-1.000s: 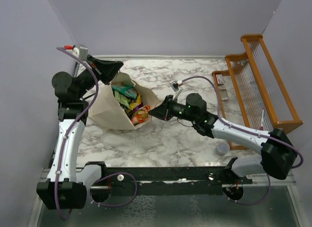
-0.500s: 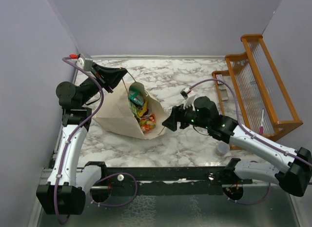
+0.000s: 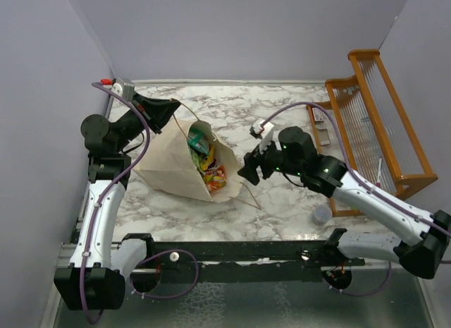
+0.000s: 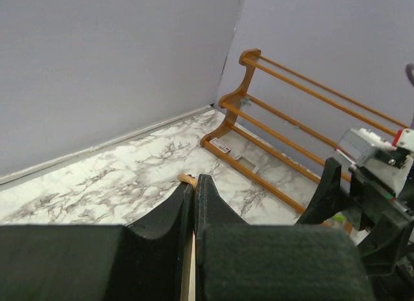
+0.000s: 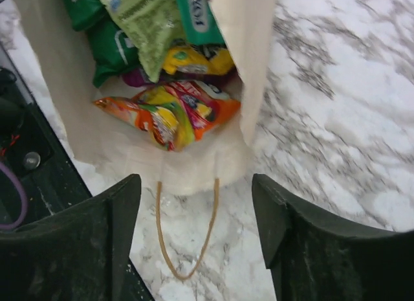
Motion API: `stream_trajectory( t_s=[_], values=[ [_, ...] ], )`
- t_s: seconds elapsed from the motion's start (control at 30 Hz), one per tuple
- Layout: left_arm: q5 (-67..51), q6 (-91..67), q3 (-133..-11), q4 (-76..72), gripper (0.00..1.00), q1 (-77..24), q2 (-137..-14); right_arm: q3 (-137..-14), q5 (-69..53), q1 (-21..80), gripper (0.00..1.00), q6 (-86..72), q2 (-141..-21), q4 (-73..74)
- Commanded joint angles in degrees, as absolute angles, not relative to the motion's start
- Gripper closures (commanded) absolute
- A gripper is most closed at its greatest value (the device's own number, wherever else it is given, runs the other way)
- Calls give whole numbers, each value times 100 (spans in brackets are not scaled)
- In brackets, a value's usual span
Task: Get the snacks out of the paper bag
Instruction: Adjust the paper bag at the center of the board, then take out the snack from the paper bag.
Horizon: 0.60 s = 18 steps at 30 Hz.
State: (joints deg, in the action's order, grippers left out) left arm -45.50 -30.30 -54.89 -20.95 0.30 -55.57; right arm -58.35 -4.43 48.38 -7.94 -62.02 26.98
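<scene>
The right gripper (image 5: 194,239), jaws apart, faces the paper bag (image 3: 163,167) mouth, the red-orange packet (image 5: 184,113) straight ahead. The left gripper (image 4: 195,188) clamps a bag handle.

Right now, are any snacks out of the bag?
Not yet. Done: the left gripper pinches the bag, holding its mouth open. In hand: nothing; the right gripper is open at the mouth. Left: all the snacks, inside.

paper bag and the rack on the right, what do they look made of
paper bag: looks like matte cream paper; it creases and holds sharp folds. rack: probably varnished wood, an even orange-brown with a slight sheen, though no grain is visible from here.
</scene>
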Motion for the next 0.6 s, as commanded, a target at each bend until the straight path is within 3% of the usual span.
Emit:
stream_trajectory(
  t_s=[0.0,0.13,0.57],
  values=[
    [-4286,-2878,-5542,-2169,100,131,-5526,-5954,-2025,4904,34,279,-7067,1574],
    [-4162,-2820,-5512,-1992,100,148,-5505,-5599,-2434,4913,34,702,-7318,614],
    [-3412,-2515,-5344,-1417,100,147,-5480,-5559,-2710,4948,24,1138,-8510,-24]
  ],
)
